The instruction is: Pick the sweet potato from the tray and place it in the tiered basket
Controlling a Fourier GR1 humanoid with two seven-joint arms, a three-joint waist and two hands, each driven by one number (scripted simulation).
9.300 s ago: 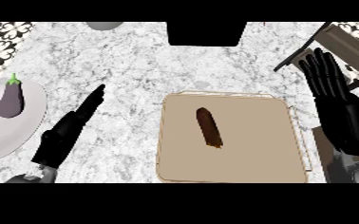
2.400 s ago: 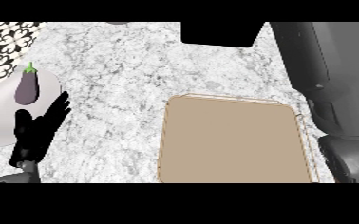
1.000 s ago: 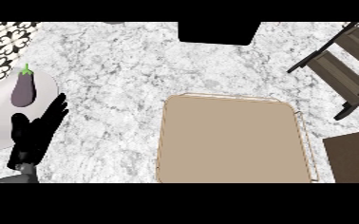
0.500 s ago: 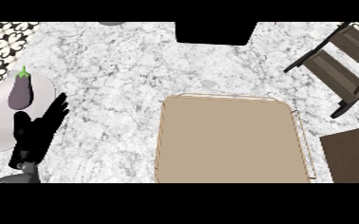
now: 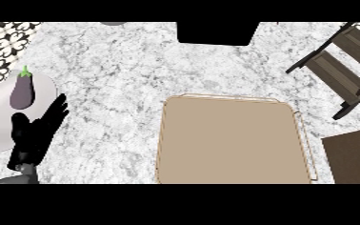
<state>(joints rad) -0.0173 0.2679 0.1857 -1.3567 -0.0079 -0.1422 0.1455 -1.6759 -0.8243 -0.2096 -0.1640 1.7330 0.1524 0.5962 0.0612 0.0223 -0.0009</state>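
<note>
The tan tray lies on the marble counter at lower centre-right, with nothing on it. No sweet potato shows in the head view. The dark wooden tiered basket stands at the right edge, only partly in view. My left hand rests at the lower left with its fingers straight, holding nothing. My right hand does not show.
A purple eggplant lies on a pale plate at the left edge, just above my left hand. A black opening sits at the counter's far edge. A patterned surface shows at the top left.
The sweet potato that lay on the tray 9.3 s ago is gone from it. The right arm left the view. Over the last second the view shifted slightly, showing more of the basket.
</note>
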